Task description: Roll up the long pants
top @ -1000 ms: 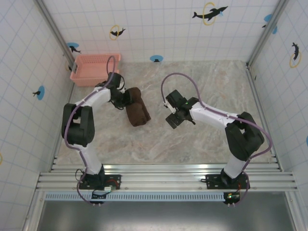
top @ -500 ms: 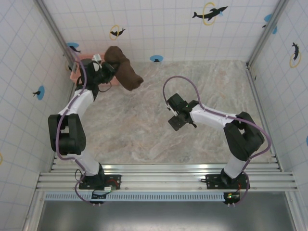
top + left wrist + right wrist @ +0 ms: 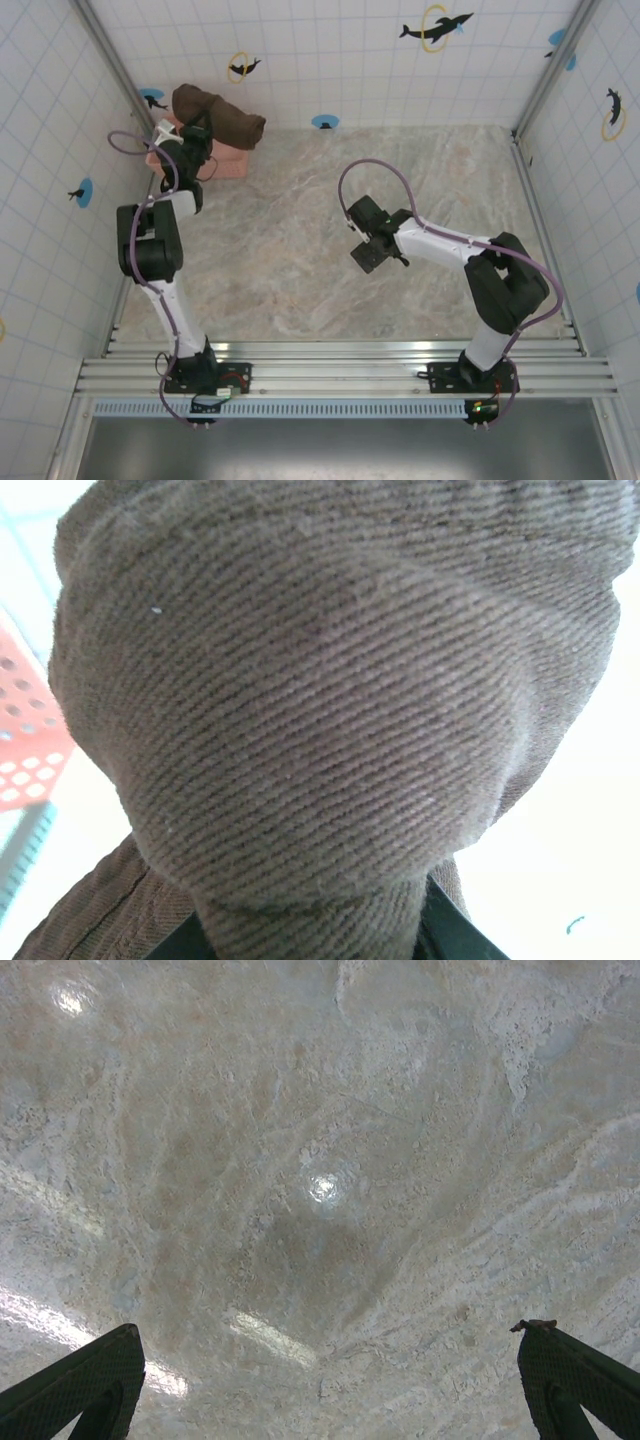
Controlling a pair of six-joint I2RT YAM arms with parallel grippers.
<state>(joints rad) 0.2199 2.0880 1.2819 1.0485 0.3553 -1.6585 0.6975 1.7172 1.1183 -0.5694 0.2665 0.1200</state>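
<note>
1. Right jaws stand wide open and hold nothing. They hang low over the bare marbled table (image 3: 300,290), well to the right of the pink basket (image 3: 230,162) and nearer the arm bases. In the right wrist view their dark fingertips (image 3: 78,1385) sit far apart.
2. Left jaws are clamped on the long pants (image 3: 222,118), directly above the basket at the table's far left corner.
3. The long pants are a tight brown roll, lifted clear of the table and lying crosswise over the basket. Whether the roll touches the basket's rim I cannot tell.
4. In the left wrist view the ribbed fabric bulges close, with the basket's lattice wall just left of it.
</note>
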